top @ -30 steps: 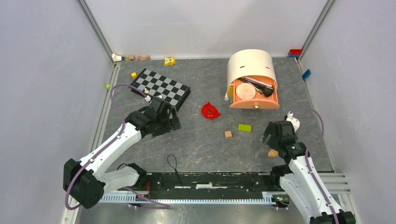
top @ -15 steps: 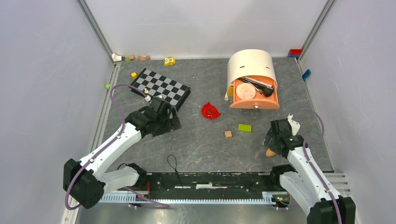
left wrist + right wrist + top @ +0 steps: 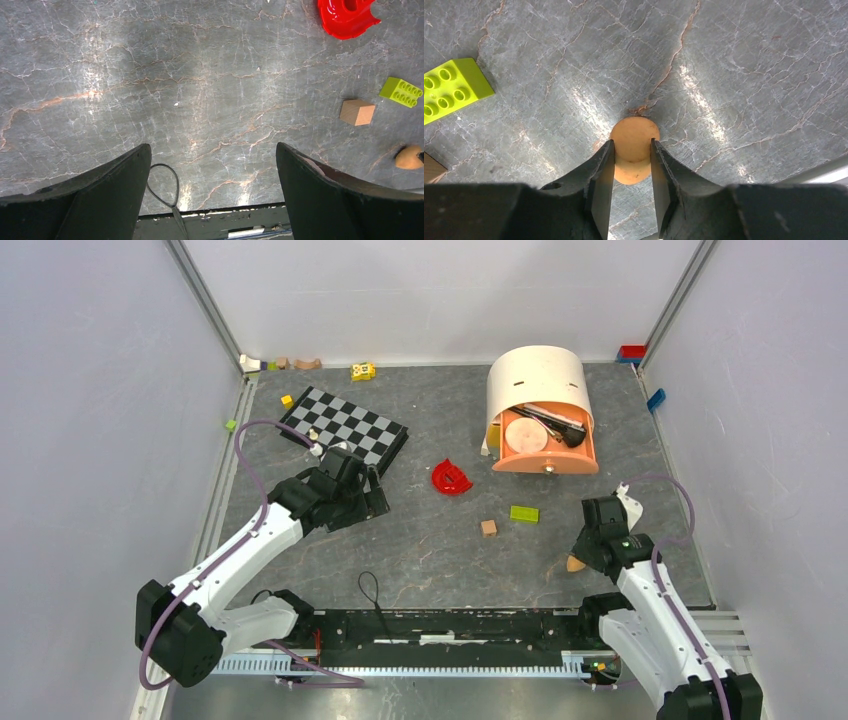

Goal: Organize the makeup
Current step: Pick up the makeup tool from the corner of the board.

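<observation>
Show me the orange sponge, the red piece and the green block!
orange sponge (image 3: 633, 150): right wrist view, its rounded middle.
red piece (image 3: 340, 26): left wrist view, its curved body.
green block (image 3: 451, 90): right wrist view, its studded top.

Left pincer (image 3: 212, 150) spread wide; right pincer (image 3: 633, 150) clamped narrow.

Grey tabletop (image 3: 200, 75) is showing a veined stone look, smooth, faintly glossy. The sponge (image 3: 634, 135) is looking like matt orange foam. The green brick (image 3: 449, 90) and red curved piece (image 3: 347, 17) are shining as glossy plastic. The small block (image 3: 357, 112) is showing bare matt wood. The right end effector (image 3: 631, 150) is looking like matt black plastic.
</observation>
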You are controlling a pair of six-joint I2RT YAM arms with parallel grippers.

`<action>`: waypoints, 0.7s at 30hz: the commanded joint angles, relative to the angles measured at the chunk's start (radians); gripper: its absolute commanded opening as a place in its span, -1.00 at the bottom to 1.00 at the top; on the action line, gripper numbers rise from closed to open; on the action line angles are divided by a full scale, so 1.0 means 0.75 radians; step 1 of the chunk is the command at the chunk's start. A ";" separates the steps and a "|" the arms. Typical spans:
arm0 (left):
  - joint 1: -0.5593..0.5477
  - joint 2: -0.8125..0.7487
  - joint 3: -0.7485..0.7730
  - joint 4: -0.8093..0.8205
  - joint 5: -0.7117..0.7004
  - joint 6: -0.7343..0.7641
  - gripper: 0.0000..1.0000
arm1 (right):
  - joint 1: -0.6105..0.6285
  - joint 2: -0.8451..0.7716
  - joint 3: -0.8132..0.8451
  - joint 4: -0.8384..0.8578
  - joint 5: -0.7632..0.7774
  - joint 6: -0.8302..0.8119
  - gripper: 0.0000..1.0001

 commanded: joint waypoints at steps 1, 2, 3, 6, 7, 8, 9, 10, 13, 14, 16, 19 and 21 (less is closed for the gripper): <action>0.005 0.001 0.006 0.016 0.010 -0.042 1.00 | 0.000 0.001 -0.007 0.047 -0.011 0.001 -0.28; 0.005 0.003 0.005 0.017 0.011 -0.042 1.00 | 0.000 -0.003 -0.007 0.048 -0.010 0.002 -0.31; 0.005 0.003 0.004 0.016 0.011 -0.043 1.00 | -0.001 -0.005 -0.007 0.050 -0.011 0.002 -0.33; 0.004 0.000 0.003 0.016 0.009 -0.042 1.00 | 0.000 -0.020 0.000 0.060 -0.018 -0.006 -0.43; 0.005 -0.001 0.003 0.016 0.008 -0.041 1.00 | 0.001 -0.026 0.006 0.061 -0.018 -0.012 -0.47; 0.005 0.000 0.001 0.017 0.007 -0.040 1.00 | 0.000 -0.033 0.015 0.061 -0.018 -0.020 -0.53; 0.004 -0.002 0.002 0.016 0.007 -0.042 1.00 | 0.000 -0.042 0.024 0.062 -0.012 -0.028 -0.60; 0.005 -0.002 0.001 0.016 0.006 -0.042 1.00 | -0.001 -0.050 0.036 0.062 -0.005 -0.031 -0.61; 0.005 0.000 0.003 0.016 0.008 -0.044 1.00 | 0.000 -0.079 0.076 0.060 0.023 -0.047 -0.61; 0.005 0.002 0.005 0.016 0.008 -0.042 1.00 | 0.000 -0.089 0.090 0.058 0.032 -0.055 -0.61; 0.004 0.001 0.005 0.016 0.008 -0.042 1.00 | 0.000 -0.105 0.109 0.059 0.048 -0.068 -0.60; 0.005 0.004 0.008 0.016 0.009 -0.040 1.00 | 0.000 -0.123 0.135 0.049 0.067 -0.085 -0.61; 0.005 0.005 0.007 0.016 0.010 -0.040 1.00 | 0.000 -0.128 0.157 0.033 0.092 -0.096 -0.61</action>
